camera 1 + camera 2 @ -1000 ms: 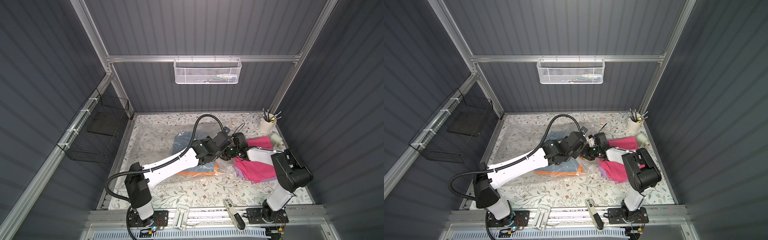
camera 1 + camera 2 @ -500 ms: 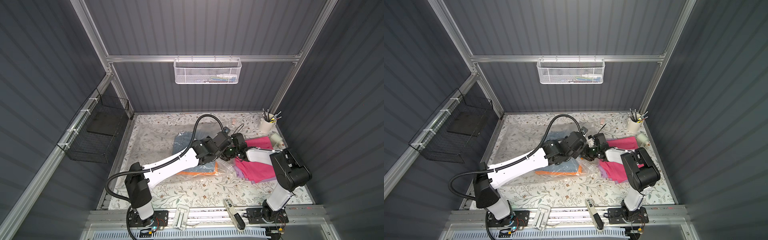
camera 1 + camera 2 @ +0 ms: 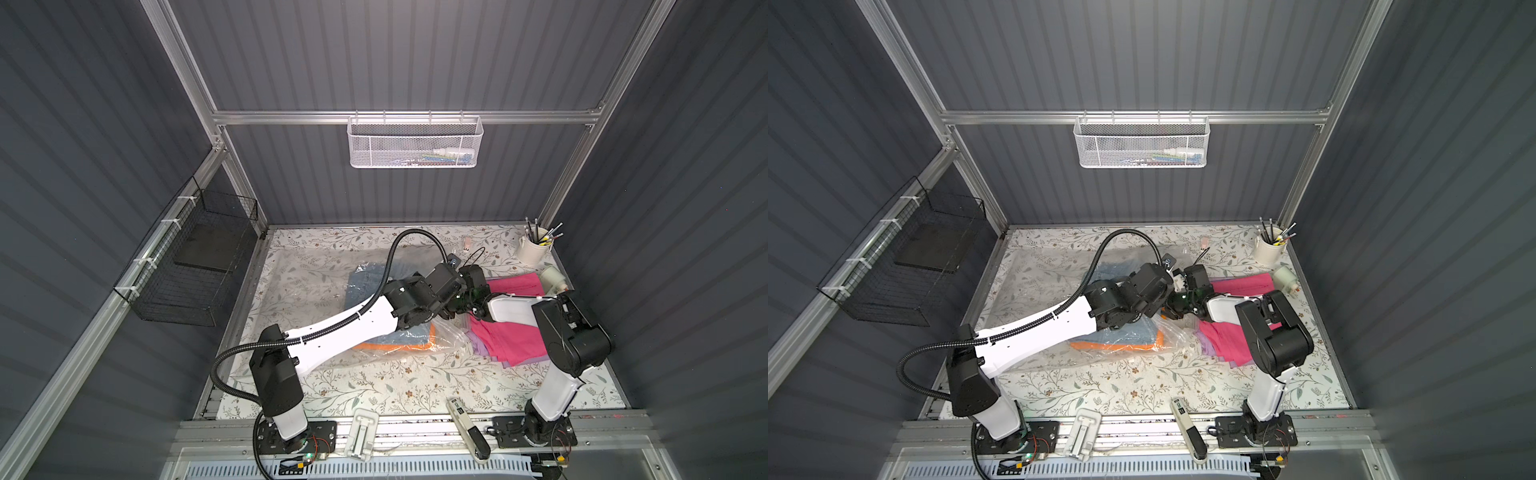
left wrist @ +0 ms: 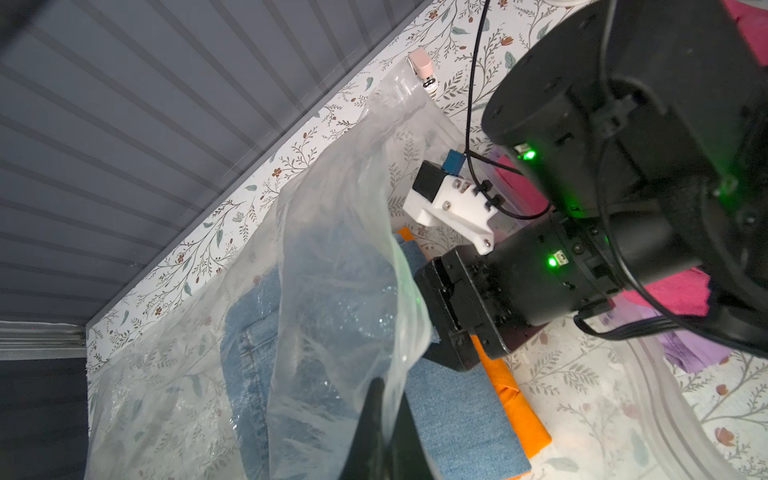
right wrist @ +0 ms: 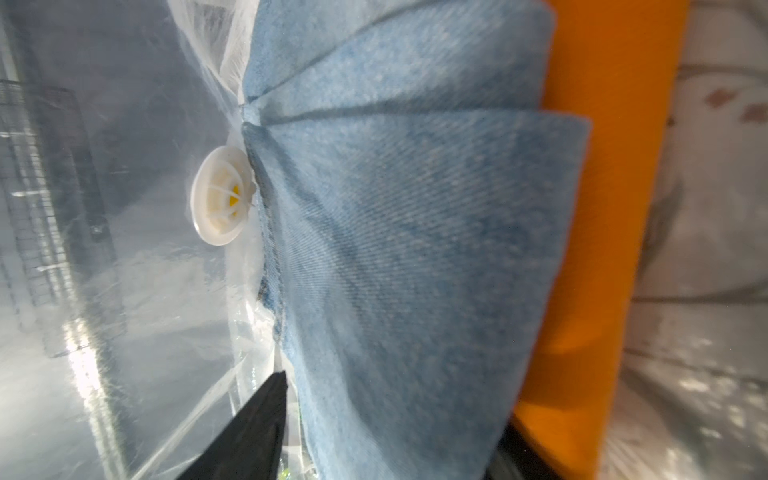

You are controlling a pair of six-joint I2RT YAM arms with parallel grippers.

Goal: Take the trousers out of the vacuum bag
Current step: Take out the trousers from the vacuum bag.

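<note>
Standing here, what strikes me is how the two arms split the work at the mouth of the large, crinkly clear plastic vacuum bag, which lies across the floral-patterned table top. The left gripper has its jaws pinched together on the bag's upper sheet and holds it raised like a tent flap. I'd say that is to keep the opening wide, so the other arm can get in without dragging plastic along. The right gripper sits inside that opening with its jaws apart. One black finger is above the folded light blue denim trousers and the other is below them, against the bright orange folded trousers underneath. Whether it already squeezes the denim I cannot tell. That straddle looks chosen to take the denim alone and leave the orange pair for a later trip. Both pairs lie stacked inside the bag, near its mouth, and the round white valve disc shows just past the denim's edge in the right wrist view. The hot pink folded trousers and the lilac folded trousers beneath them lie outside the bag on the table, on the right arm's side, so half the job looks done. The loose film near the fingers could get caught along with the cloth.
</note>
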